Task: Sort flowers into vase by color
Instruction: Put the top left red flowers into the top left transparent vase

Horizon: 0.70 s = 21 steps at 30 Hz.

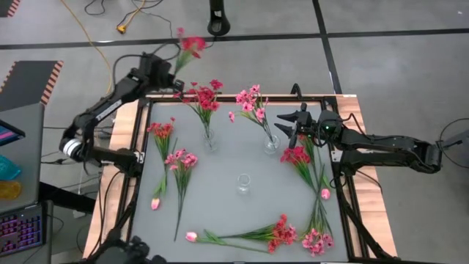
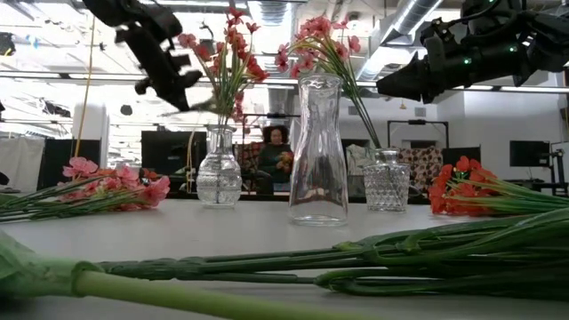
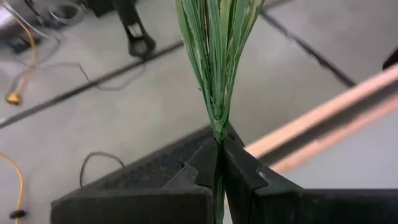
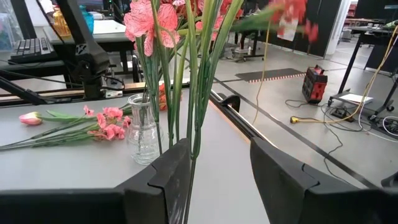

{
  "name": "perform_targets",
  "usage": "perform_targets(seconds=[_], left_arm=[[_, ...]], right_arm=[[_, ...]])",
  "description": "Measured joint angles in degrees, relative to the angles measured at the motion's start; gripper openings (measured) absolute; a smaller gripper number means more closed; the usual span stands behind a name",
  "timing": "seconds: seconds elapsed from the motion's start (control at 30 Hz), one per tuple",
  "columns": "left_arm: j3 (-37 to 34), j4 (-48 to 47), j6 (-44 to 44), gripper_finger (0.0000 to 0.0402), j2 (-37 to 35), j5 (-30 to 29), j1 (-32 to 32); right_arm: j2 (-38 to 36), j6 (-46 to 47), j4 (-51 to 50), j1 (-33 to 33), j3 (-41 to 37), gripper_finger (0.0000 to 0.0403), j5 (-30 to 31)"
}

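Three glass vases stand on the grey counter (image 1: 220, 213): one with a bunch of red flowers (image 1: 204, 95), one with a bunch of light pink flowers (image 1: 250, 100), and an empty vase (image 1: 243, 183) nearer the middle. The red bunch's vase (image 1: 209, 141) is toward the left arm's side, and the pink bunch's vase (image 1: 271, 143) is toward the right arm's side.

At the counter's far left corner, the left pincer (image 1: 174, 72) is clamped shut on the green stem of a red spray (image 1: 192, 44), whose blossoms hang out beyond the counter's edge over the floor. In the left wrist view the stem (image 3: 216, 62) runs straight up between the closed jaws.

Just beside the pink bunch's vase, the right pincer (image 1: 287, 126) is raised above the counter with its jaws spread and nothing gripped. In the right wrist view, green stems (image 4: 193, 93) pass close in front of its open fingers.

More sprays lie flat on the counter: a red one (image 1: 160, 130) and a pink one (image 1: 182, 159) on the left side with a pink tulip bud (image 1: 155, 204) below them, a red spray (image 1: 296, 155) under the right arm, a tulip bud (image 1: 325, 194) near the right edge, and along the near edge a tulip bud (image 1: 191, 237), a red spray (image 1: 283, 232) and a pink spray (image 1: 316, 240).
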Motion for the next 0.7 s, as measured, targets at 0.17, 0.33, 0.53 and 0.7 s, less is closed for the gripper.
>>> perform_targets(seconds=[0.17,0.33,0.53,0.7], left_arm=[[-0.5,0.3,-1.8,0.0,-7.0,-0.3,-0.2],[-7.7,3.7,-4.4,0.0,-16.3,-1.4,-1.6],[-19.0,9.5,-9.3,0.0,-30.5,-2.3,-4.3],[-26.4,15.1,-14.9,0.0,-42.1,-3.4,-8.4]], right_arm=[[0.0,0.0,0.0,0.0,0.0,0.0193,0.0],[0.0,0.0,0.0,0.0,0.0,0.0193,0.0],[0.0,0.0,0.0,0.0,0.0,0.0193,0.0],[0.0,0.0,0.0,0.0,0.0,0.0193,0.0]])
